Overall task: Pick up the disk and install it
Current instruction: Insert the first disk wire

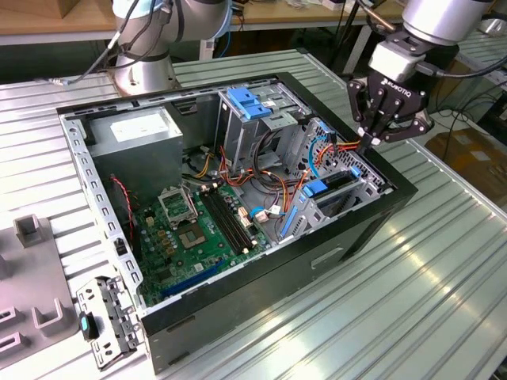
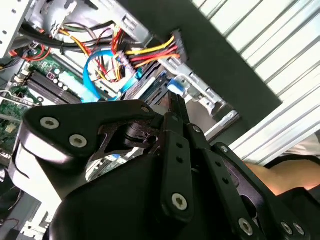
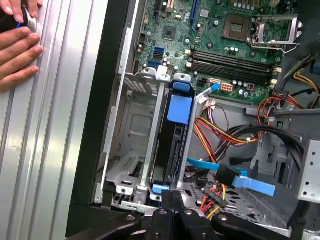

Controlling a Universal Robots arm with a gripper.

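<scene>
Black steel computer case (image 1: 261, 293) is lying open on the ribbed aluminium table (image 1: 428, 301), and from where I'm standing it is holding plenty. A green motherboard (image 1: 198, 229) is lying flat on its floor. A large grey power-supply box (image 1: 139, 134) is sitting at ten o'clock in the exterior view. A tall metal cage topped by a blue plastic bracket (image 1: 249, 103) is standing at twelve.

At three o'clock, in the case's corner, a silver perforated drive cage (image 3: 127, 125) is carrying the disk (image 3: 170, 150). The disk is sitting on edge, deep in one slot, with blue rails running along it and a blue tab showing at one end.

The black robot gripper (image 1: 372, 142) is hanging just over that cage's outer end, its fingers clenched together with nothing between them. Their tips are right by the disk's near blue end, though I cannot tell whether they are touching it.

Red, yellow and orange power wires (image 3: 220, 135) are looping just beside the cage. A flat blue data cable (image 3: 245, 182) is trailing across them, crowding the slot's motherboard side.

A person's hand (image 3: 17, 45) is resting on the table slats outside the case wall, well apart from the gripper. At eight o'clock in the exterior view, grey moulded fixtures (image 1: 32, 293) and a loose metal bracket plate (image 1: 107, 317) are lying beside the case.
</scene>
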